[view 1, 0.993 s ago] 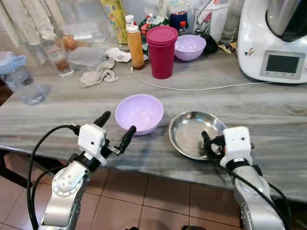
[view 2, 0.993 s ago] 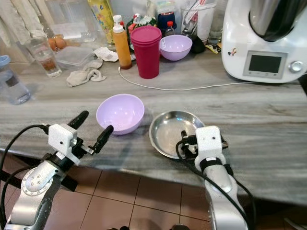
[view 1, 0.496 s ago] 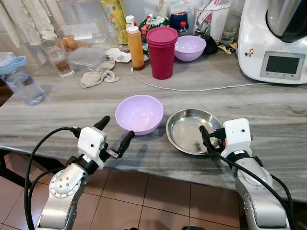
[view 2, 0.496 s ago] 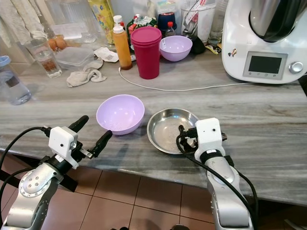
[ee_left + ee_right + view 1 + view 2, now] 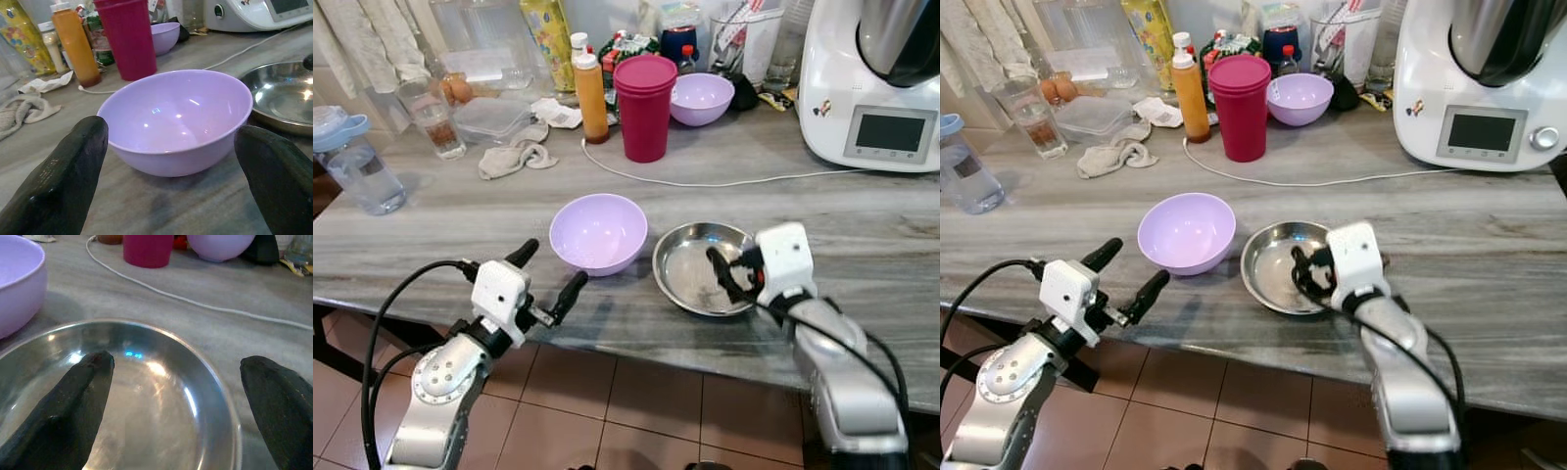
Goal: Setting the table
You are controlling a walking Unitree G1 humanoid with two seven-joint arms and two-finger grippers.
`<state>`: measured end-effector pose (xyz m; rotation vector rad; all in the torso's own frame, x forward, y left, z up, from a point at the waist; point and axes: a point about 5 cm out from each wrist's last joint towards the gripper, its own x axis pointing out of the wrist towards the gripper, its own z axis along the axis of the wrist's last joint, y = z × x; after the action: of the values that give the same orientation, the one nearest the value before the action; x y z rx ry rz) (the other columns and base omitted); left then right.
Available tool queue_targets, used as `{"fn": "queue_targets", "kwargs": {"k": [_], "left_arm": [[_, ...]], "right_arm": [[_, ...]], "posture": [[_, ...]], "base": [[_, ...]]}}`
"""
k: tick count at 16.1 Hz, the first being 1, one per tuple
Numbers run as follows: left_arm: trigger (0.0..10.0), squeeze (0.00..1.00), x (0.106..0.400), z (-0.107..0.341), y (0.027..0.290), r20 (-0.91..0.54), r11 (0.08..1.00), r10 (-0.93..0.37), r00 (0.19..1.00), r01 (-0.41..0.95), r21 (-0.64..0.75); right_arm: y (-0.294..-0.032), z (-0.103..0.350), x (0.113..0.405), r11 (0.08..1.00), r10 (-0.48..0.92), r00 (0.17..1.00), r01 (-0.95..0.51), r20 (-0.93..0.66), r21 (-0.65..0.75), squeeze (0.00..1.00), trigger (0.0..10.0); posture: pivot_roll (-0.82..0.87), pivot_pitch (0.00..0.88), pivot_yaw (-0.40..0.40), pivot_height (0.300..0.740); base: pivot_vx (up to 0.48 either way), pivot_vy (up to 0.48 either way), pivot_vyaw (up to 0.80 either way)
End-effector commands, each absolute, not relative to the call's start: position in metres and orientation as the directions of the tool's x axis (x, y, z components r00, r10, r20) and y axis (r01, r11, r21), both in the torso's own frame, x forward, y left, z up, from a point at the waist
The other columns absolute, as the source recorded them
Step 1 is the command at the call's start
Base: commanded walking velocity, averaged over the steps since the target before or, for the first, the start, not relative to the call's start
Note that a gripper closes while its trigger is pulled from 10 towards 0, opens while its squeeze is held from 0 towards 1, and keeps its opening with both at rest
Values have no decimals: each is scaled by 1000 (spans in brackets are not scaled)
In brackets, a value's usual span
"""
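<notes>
A lilac bowl (image 5: 599, 232) sits upright on the grey counter (image 5: 460, 215), close to its front edge. A shallow steel dish (image 5: 690, 274) lies just to its right, almost touching it. My left gripper (image 5: 554, 264) is open in front of the lilac bowl (image 5: 176, 117), near the counter's edge, with nothing between its fingers (image 5: 58, 181). Over the dish's right side, my right gripper (image 5: 729, 276) is open. One finger is above the dish (image 5: 146, 382), the other beyond its right rim, and they grasp nothing.
At the back stand a stack of magenta cups (image 5: 644, 106), a second lilac bowl (image 5: 701, 96), an orange sauce bottle (image 5: 590, 96) and a white kitchen machine (image 5: 876, 83). A white cable (image 5: 705, 181) crosses the counter. A water bottle (image 5: 352, 162), glass (image 5: 433, 116) and cloth (image 5: 514, 157) are at left.
My right gripper has moved forward and to the left, from the dish's near rim to above its right side. The dish has slid slightly toward the lilac bowl. The left gripper barely moved.
</notes>
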<state>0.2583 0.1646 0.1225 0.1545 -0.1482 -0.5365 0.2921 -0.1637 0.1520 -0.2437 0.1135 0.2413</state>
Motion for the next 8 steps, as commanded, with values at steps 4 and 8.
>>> {"fn": "queue_targets", "kwargs": {"k": [4, 8], "left_arm": [[10000, 0, 252, 114, 173, 41, 819, -560, 828, 545, 180], [10000, 0, 248, 111, 177, 17, 799, -584, 812, 571, 187]], "right_arm": [[-162, 137, 297, 916, 281, 923, -340, -263, -212, 506, 10000], [-159, 131, 299, 909, 322, 901, -381, -292, -172, 286, 10000]], "posture": [[-266, 95, 94, 740], [-254, 94, 93, 740]], "base": [[0, 0, 0], [0, 0, 0]]}}
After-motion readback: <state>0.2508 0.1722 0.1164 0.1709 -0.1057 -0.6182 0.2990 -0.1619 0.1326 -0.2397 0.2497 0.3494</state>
